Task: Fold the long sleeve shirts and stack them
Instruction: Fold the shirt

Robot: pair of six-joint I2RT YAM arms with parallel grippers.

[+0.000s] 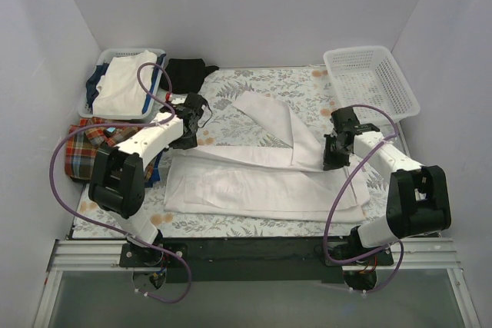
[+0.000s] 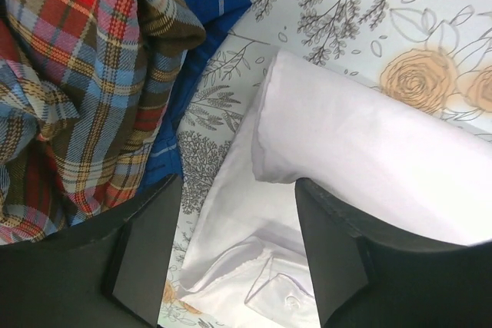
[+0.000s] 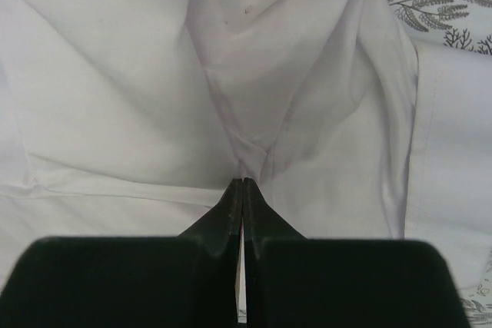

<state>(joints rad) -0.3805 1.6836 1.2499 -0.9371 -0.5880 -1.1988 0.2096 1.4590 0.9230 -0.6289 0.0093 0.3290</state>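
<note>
Plaid shirt (image 1: 83, 147) heaped at the far left, half off the floral tablecloth (image 1: 254, 82), beside a basket (image 1: 115, 51) of other clothes, untouched so far. Next along, left gripper (image 2: 238, 259) poised just above the left end of the white shirt (image 1: 261, 186), fingers spread wide and holding nothing, a rolled edge of white fabric showing between them. Then the white shirt itself, laid lengthwise across the middle of the table, body doubled into a long band, one sleeve angled up toward the far side. Further right, right gripper (image 3: 243, 190) pressed shut on a pinch of that thin cloth near the sleeve's root. Seemingly mid-fold on the first of the two shirts — sleeve yet to be brought in. Next move, by the look of it: opening the right fingers to let go of the pinched cloth. Empty white basket (image 1: 373, 82) at the far right.
</note>
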